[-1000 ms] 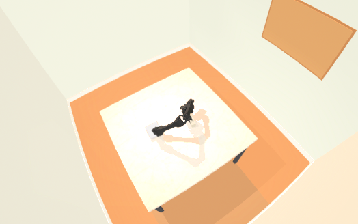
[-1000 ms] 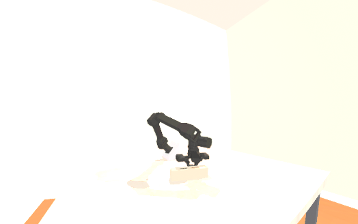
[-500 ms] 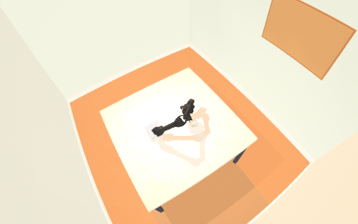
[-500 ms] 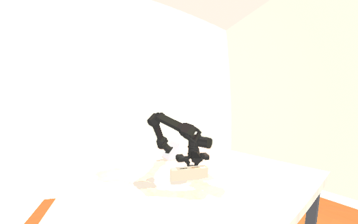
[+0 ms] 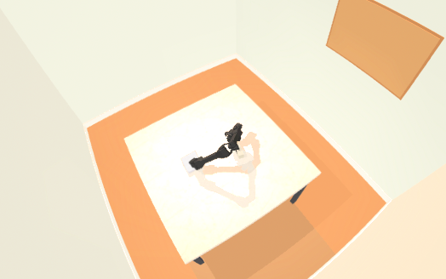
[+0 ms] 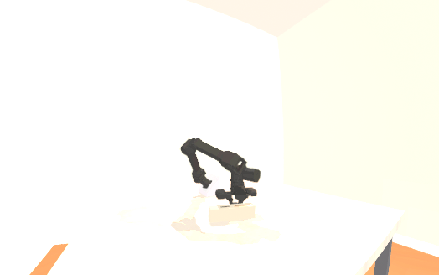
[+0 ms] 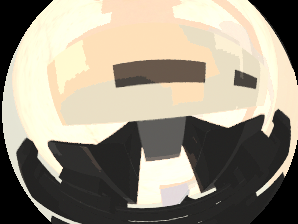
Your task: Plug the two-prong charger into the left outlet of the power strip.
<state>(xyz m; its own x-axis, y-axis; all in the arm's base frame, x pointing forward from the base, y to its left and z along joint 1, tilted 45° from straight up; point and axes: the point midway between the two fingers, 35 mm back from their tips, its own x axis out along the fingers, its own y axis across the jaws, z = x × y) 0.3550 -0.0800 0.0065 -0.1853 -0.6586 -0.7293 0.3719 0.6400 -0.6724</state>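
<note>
The charger (image 7: 161,142) is a dark grey block between the two black fingers in the wrist view. My gripper (image 7: 157,117) (image 6: 238,201) is shut on it. The prongs cannot be seen. The power strip (image 7: 90,107) (image 6: 231,215) (image 5: 242,154) is a beige box. In the wrist view its face shows a wide dark brown opening and a smaller dark one at the right. The charger's far end appears right at the strip's near edge. In the exterior view the gripper is low over the strip's top. Whether charger and strip touch, I cannot tell.
The arm's pale base plate (image 5: 188,162) is left of the strip in the top view. Both stand on the white table (image 5: 157,145) (image 6: 322,235). The arm's shadows fall across the table. An orange-brown board (image 5: 383,48) hangs on the wall.
</note>
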